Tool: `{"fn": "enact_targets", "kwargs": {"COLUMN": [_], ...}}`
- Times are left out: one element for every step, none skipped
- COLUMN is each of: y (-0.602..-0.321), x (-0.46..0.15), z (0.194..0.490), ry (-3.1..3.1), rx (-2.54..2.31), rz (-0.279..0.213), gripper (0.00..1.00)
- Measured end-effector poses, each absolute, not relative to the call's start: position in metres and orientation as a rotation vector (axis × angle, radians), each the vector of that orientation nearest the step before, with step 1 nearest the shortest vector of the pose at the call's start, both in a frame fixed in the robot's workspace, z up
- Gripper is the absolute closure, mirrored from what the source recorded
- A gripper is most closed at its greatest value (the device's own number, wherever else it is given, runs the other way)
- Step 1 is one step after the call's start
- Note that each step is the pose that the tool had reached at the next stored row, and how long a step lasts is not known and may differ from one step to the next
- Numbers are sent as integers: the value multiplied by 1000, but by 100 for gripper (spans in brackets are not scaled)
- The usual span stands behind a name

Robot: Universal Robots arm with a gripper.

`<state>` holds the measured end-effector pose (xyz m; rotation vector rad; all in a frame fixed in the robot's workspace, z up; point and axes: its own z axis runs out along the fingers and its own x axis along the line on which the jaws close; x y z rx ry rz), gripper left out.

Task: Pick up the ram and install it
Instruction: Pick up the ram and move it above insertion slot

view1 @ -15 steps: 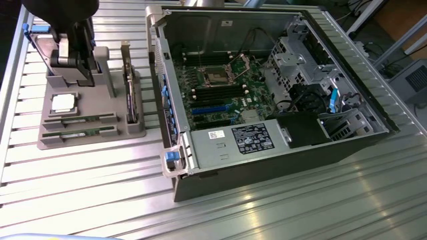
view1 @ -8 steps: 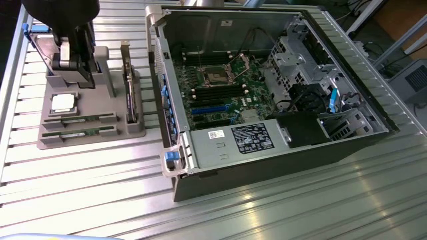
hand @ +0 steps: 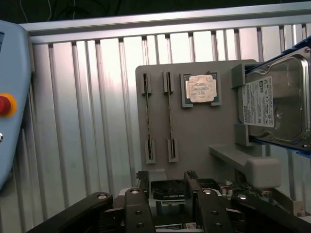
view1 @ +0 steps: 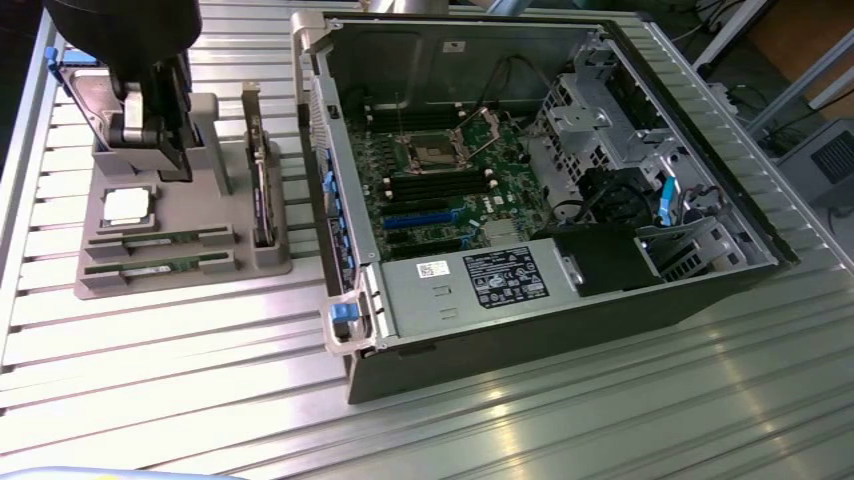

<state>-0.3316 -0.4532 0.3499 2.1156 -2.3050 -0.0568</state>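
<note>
- The robot's black two-finger gripper (hand: 165, 178) is part open with nothing in it. In the exterior view it hangs (view1: 167, 160) over the grey moulded plastic parts tray (view1: 187, 285).
- Two long, thin green circuit-board ram sticks stand on edge in the tray. The inner ram stick (view1: 158, 241) is next to the square silver processor chip (view1: 127, 205). The outer ram stick (view1: 158, 266) runs along the tray's rim. From the wrist they show edge-on as two thin lines, inner (hand: 170, 116) and outer (hand: 147, 119).
- Handling, my guess: very light, stiff along its length, but thin and easy to crack or twist. The chips and contact edge are delicate, so I'd pinch the flat faces mid-length, where the top edge is bare between the grey end brackets.
- There's only a narrow gap between the two sticks, so the fingers have little room.
- Tall neighbours on the tray are a dark upright expansion card with a metal bracket (view1: 256, 170) and a silver hard drive (hand: 274, 104).
- The open grey computer case (view1: 747, 190) has walls all round the green motherboard (view1: 454, 180), plus cables and a drive cage at the exterior view's right. Room above it is free, room sideways isn't.
</note>
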Motion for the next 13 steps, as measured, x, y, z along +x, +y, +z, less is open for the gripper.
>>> {"fn": "enact_targets", "kwargs": {"y": [-453,-453,-453,-453,-453,-453,-453,-453,-453,-453,-453,-453,-453], "x": [-332,-332,-332,-332,-332,-332,-332,-332,-332,-332,-332,-332,-332], "z": [349,349,349,348,347,347,346,345,344,344,343,343,342], "ry": [-2305,-2305,-2305,-2305,-2305,-2305,-2305,-2305,-2305,-2305,-2305,-2305,-2305], "rx": [2116,2116,2116,2116,2116,2116,2116,2116,2116,2116,2116,2116,2116], "rz": [-57,-57,-57,-57,-57,-57,-57,-57,-57,-57,-57,-57,-57], "gripper": [58,58,58,58,58,58,58,58,58,58,58,58,58]}}
